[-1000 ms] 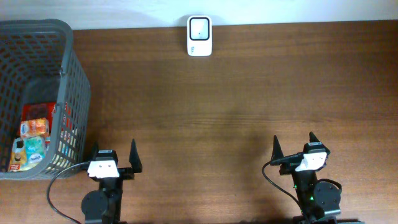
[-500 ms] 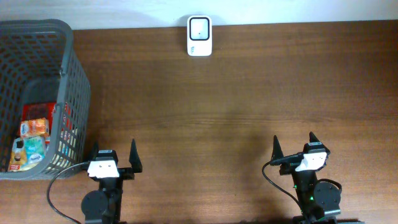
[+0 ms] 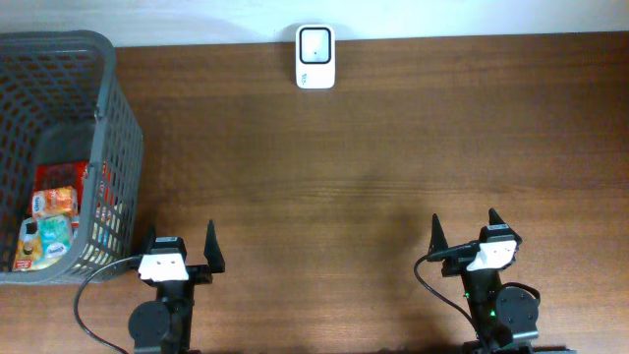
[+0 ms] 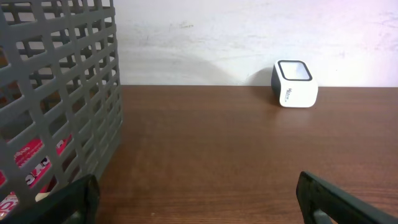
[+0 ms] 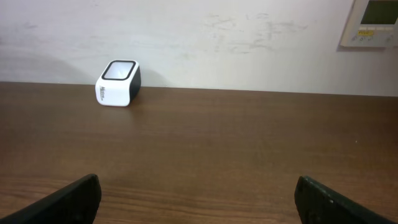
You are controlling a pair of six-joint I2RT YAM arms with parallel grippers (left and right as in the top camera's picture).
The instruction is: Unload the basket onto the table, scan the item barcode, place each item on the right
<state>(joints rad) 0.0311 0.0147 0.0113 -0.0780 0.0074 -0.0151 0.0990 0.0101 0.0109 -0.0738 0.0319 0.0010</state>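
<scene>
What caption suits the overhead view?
Left gripper and right gripper open; packaged items in grey basket; white scanner at far edge of table.

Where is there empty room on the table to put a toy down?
The brown tabletop is bare everywhere right of the basket and nearer than the white scanner. Only the basket's inside is crowded, with packets.

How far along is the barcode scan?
Nothing looks done: the items lie in the basket, far from the scanner. Nothing is in hand; the left tool and right tool stand open and empty. Remaining: pick an item and show it to the scanner.
</scene>
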